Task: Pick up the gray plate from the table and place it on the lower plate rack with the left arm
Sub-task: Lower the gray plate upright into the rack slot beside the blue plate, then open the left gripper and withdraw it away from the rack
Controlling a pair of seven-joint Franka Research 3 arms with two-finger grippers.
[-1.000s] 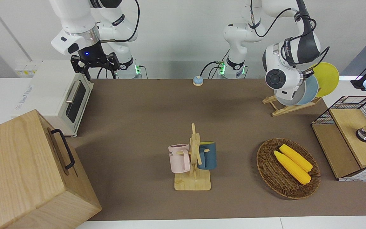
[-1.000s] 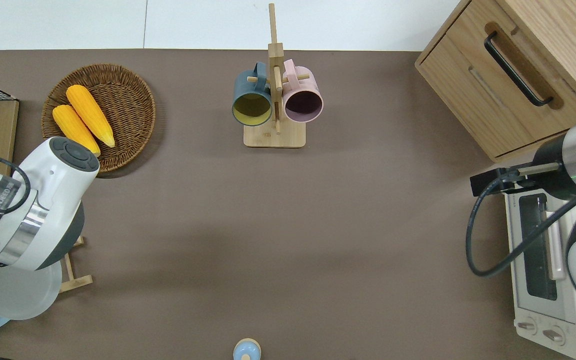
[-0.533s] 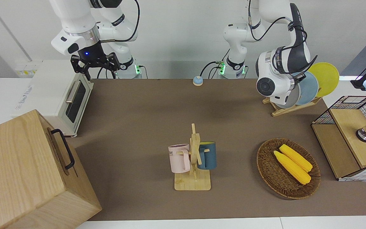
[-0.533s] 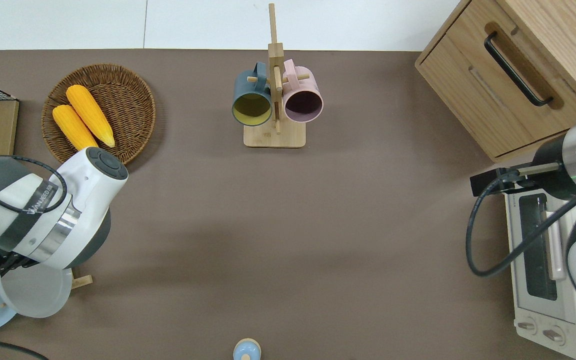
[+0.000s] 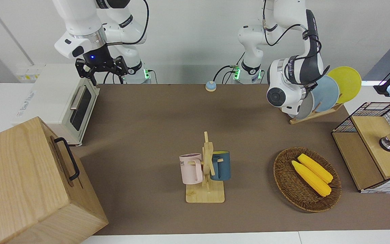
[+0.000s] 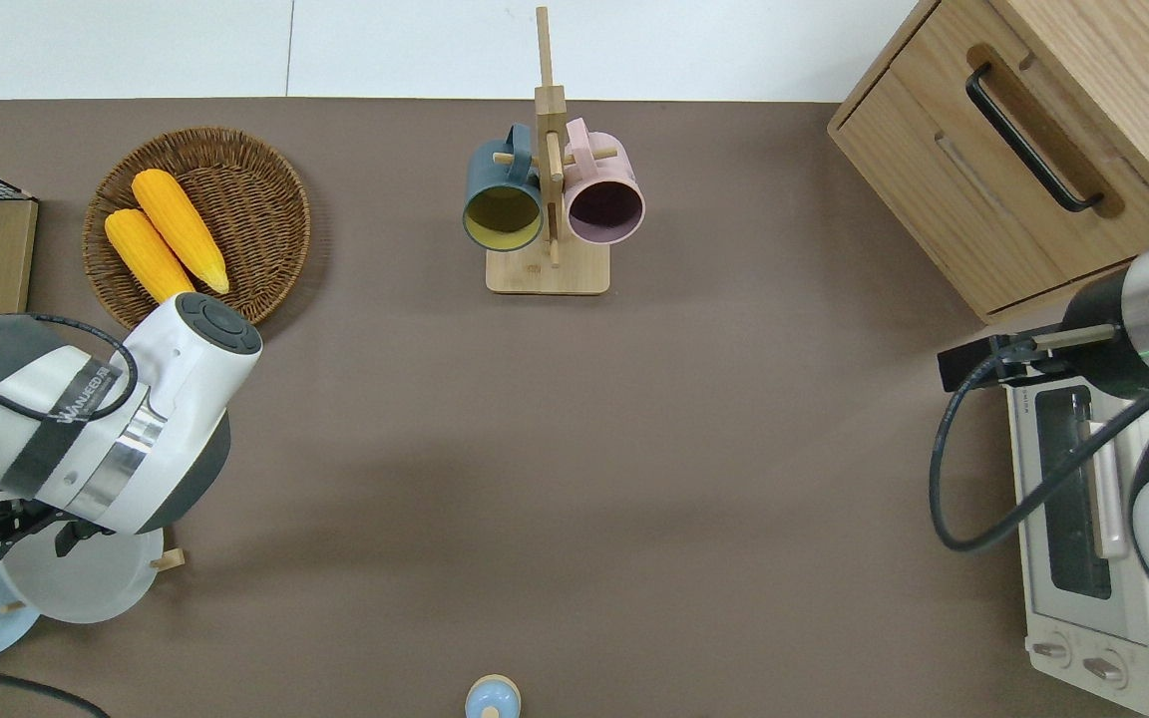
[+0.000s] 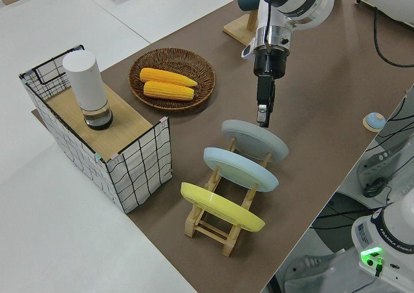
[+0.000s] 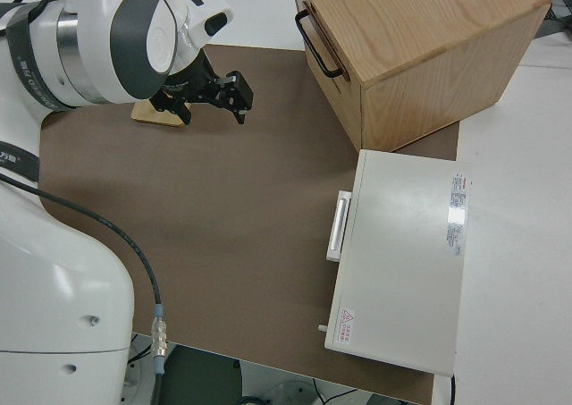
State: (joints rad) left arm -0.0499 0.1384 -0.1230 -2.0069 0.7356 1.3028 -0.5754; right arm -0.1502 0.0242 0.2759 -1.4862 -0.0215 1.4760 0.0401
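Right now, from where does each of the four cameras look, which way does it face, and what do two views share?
Front: across the table, facing both arms; left gripper at the gray plate.
Overhead: straight down; arms enter from the left and right.
Left side: raised at the left arm's end, looking along the lower plate rack with three plates.
Right side: above the parked right arm, toward the toaster oven.
Shared: front and overhead both show the mug stand and corn basket.

Plain white wall (image 5: 188,30); white floor (image 7: 58,215) around.
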